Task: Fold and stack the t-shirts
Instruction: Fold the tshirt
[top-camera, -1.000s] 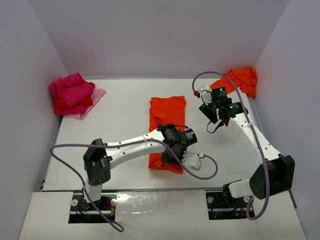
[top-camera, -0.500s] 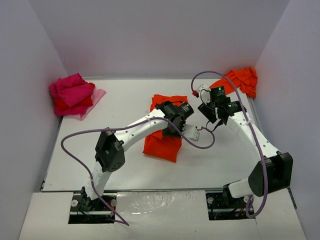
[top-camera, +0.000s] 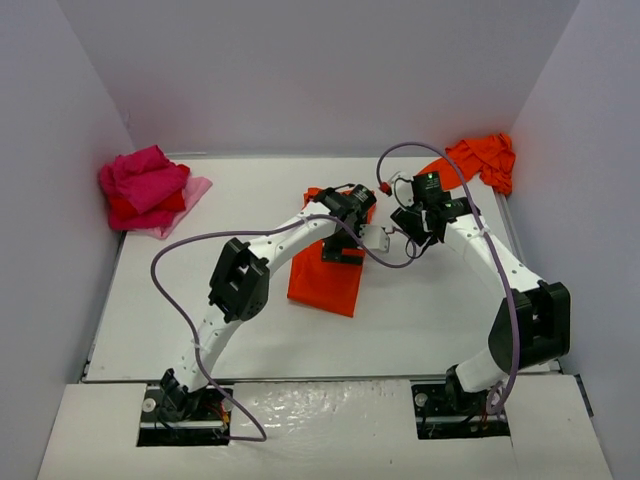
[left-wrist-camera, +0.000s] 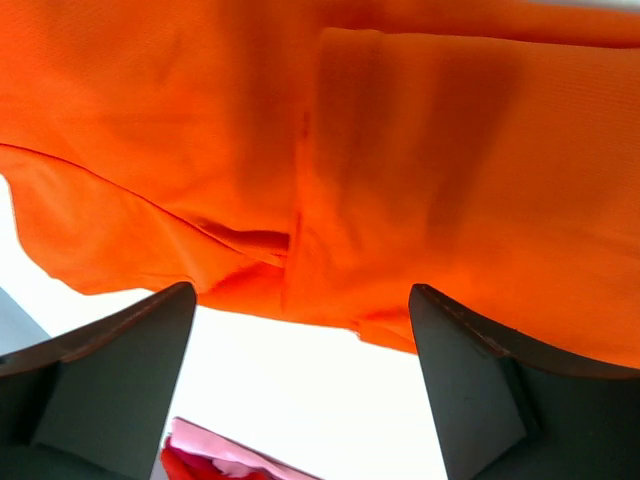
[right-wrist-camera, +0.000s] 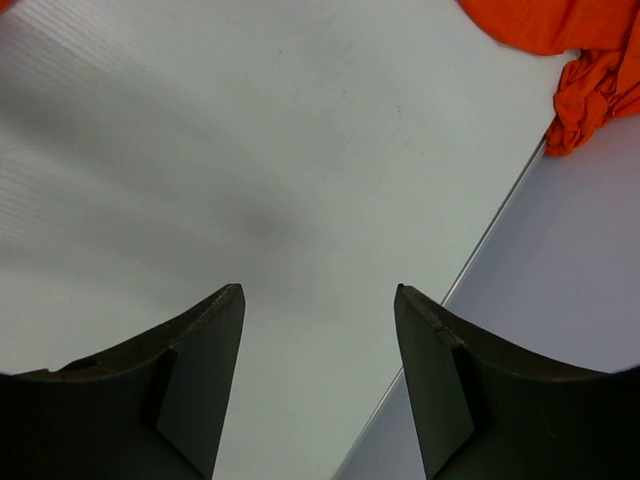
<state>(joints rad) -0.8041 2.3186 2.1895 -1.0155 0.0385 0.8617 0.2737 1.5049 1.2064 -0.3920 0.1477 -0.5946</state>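
Note:
A bright orange-red t-shirt (top-camera: 322, 285) lies folded in a long strip mid-table, slightly askew. My left gripper (top-camera: 337, 250) hovers over its far half, jaws wide open and nothing between them. In the left wrist view the left gripper (left-wrist-camera: 300, 300) looks across that t-shirt (left-wrist-camera: 400, 150) and its edge on the white table. My right gripper (top-camera: 410, 222) stands open just right of the shirt, over bare table (right-wrist-camera: 300, 150), holding nothing. A crumpled orange t-shirt (top-camera: 480, 160) sits in the back right corner and also shows in the right wrist view (right-wrist-camera: 590, 60).
A pile of magenta, red and pale pink t-shirts (top-camera: 145, 190) rests at the back left, its edge visible in the left wrist view (left-wrist-camera: 220, 455). White walls close in the table on three sides. Both arms' purple cables loop over the middle.
The left gripper carried the shirt's near end toward the far end, then opened and let it go. The shirt now lies shorter and tilted. The right gripper edged slightly left.

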